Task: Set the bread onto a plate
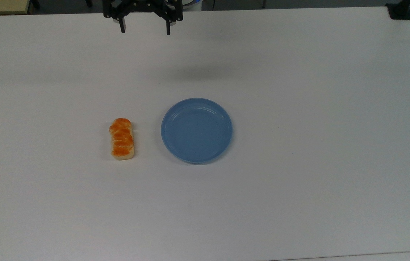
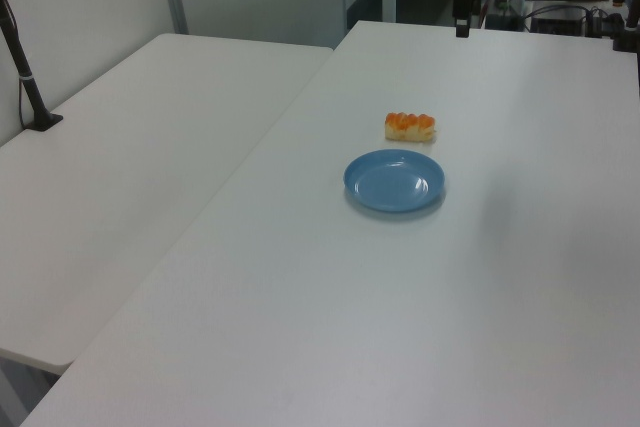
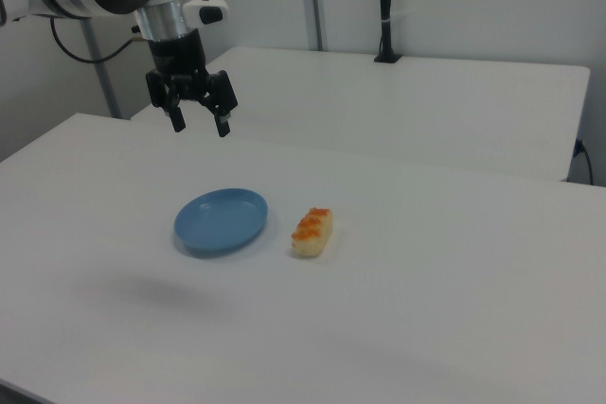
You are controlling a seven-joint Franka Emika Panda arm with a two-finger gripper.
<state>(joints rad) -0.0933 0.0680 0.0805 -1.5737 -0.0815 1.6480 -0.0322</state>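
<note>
Top view: gripper (image 1: 145, 29) is held high, jaws spread and empty; bread (image 1: 121, 139) lies on the bench (image 1: 299, 199) just beside the plate (image 1: 196, 130), apart.

Right view: the loaf is best gripped across its short width (sides look soft).

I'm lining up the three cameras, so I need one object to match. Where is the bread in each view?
Top view: the bread lies left of centre, to the left of the plate, apart from it.
Left view: the bread is just above the plate, farther from the camera.
Right view: the bread is near centre, to the right of the plate.
Shared landmark: the blue plate.
</note>
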